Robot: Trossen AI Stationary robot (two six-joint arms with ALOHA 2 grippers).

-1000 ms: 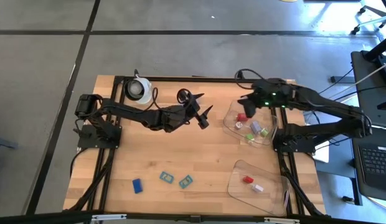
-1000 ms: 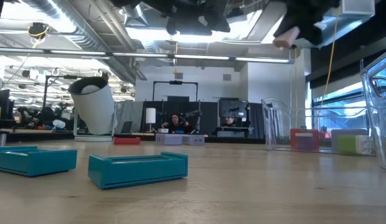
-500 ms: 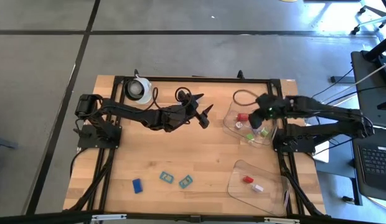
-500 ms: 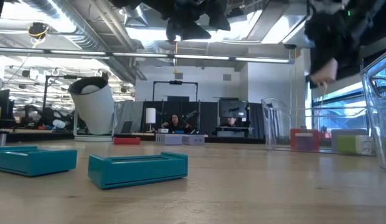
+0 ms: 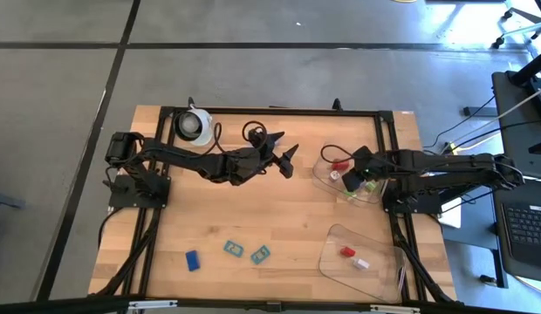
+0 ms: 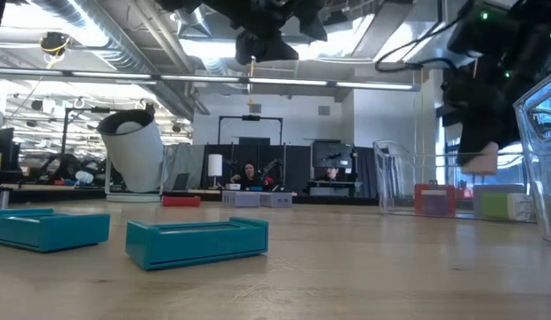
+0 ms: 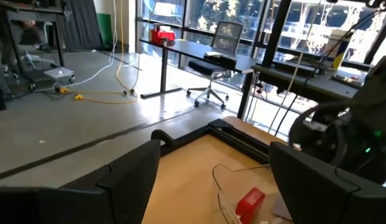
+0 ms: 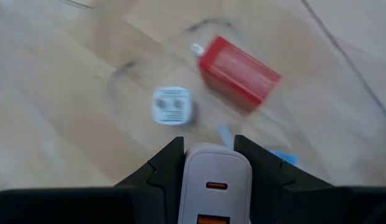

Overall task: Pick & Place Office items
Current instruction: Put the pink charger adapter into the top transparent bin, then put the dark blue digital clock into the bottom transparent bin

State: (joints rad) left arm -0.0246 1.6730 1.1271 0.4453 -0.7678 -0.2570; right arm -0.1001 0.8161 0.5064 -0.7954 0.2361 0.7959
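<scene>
We see two black robot arms, each built of slim jointed segments on a chunky black base bolted to a black metal frame at the table's sides. The left arm carries a thin black cable looping above its wrist. Its gripper ends in two pointed, matte black fingers with angular, faceted faces. The right arm shows a small green light near its wrist, and a black cable loops beside its gripper, whose fingers are likewise black and wedge-shaped.
</scene>
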